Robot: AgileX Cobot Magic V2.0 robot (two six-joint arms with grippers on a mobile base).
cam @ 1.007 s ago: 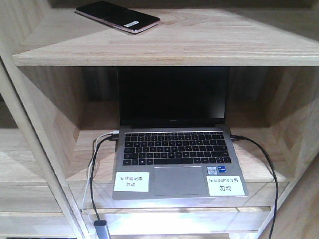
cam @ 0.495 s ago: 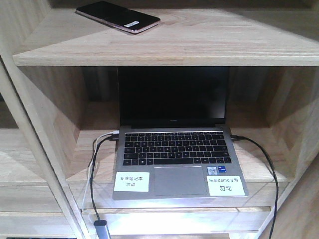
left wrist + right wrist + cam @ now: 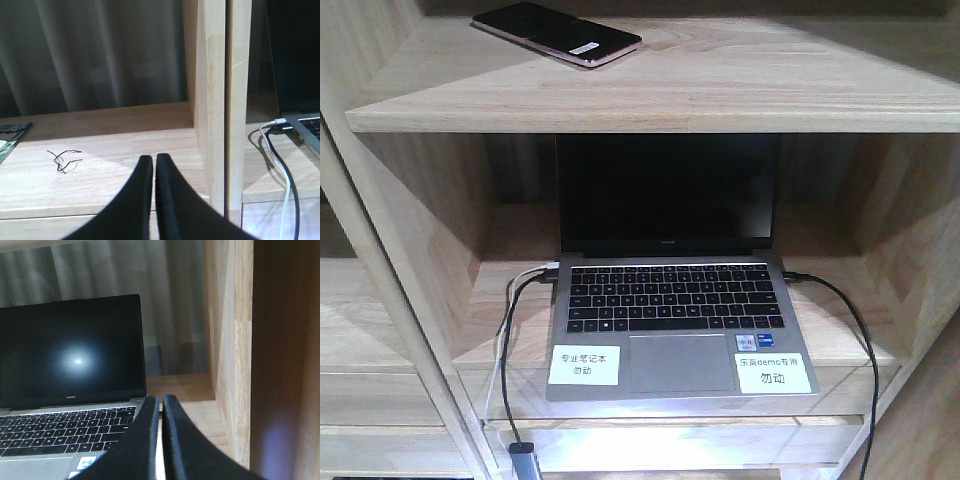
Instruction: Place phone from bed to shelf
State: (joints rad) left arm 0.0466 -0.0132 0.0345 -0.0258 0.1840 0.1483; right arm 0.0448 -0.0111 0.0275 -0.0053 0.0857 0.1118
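Observation:
The phone (image 3: 556,33), black with a pinkish rim and a white sticker, lies flat on the upper plank of the light wood shelf (image 3: 720,95), at its left end. No gripper shows in the front view. In the left wrist view my left gripper (image 3: 153,159) is shut with nothing between its fingers, in front of a bare wooden tier left of the shelf's upright post (image 3: 220,100). In the right wrist view my right gripper (image 3: 161,400) is shut and empty too, by the laptop's right edge. The bed is out of view.
A grey laptop (image 3: 670,300) stands open on the tier under the phone, with cables (image 3: 505,360) hanging off both sides. A loose bit of wire (image 3: 62,160) and a magazine corner (image 3: 10,137) lie on the left tier. A curtain (image 3: 100,50) hangs behind.

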